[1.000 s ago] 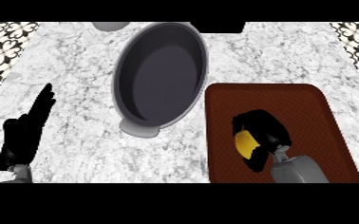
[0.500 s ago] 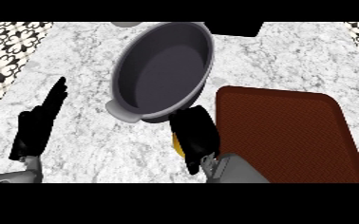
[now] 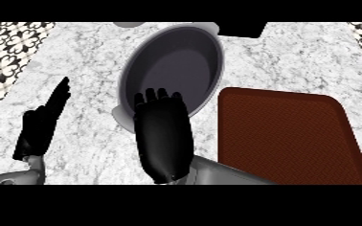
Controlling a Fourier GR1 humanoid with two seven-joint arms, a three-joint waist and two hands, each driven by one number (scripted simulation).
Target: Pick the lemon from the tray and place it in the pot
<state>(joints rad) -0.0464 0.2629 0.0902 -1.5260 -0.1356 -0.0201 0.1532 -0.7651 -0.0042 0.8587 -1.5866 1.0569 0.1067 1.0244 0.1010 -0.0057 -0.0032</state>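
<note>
The right hand (image 3: 163, 136) sits at the near rim of the pot (image 3: 173, 72), back of the hand facing up, its fingers (image 3: 157, 98) reaching over the rim toward the dark interior — a placement that suits a release into the vessel rather than a pickup. The lemon is not visible: the tray (image 3: 283, 134), to the right of the pot and just beside it, shows only its bare brown surface, and no yellow shows inside the pot. As a judgement, the fruit is probably hidden under the right palm; its heading and long axis cannot be read. From above, whether the right fingers are curled around anything cannot be determined. The pot itself is an oval form whose long axis runs from its near-left handle (image 3: 124, 115) toward the far right, tilted across the marble counter (image 3: 283, 62). The left hand (image 3: 42, 124) rests to the left of the pot, well apart from it, fingers straight and relaxed — parked, holding nothing.
</note>
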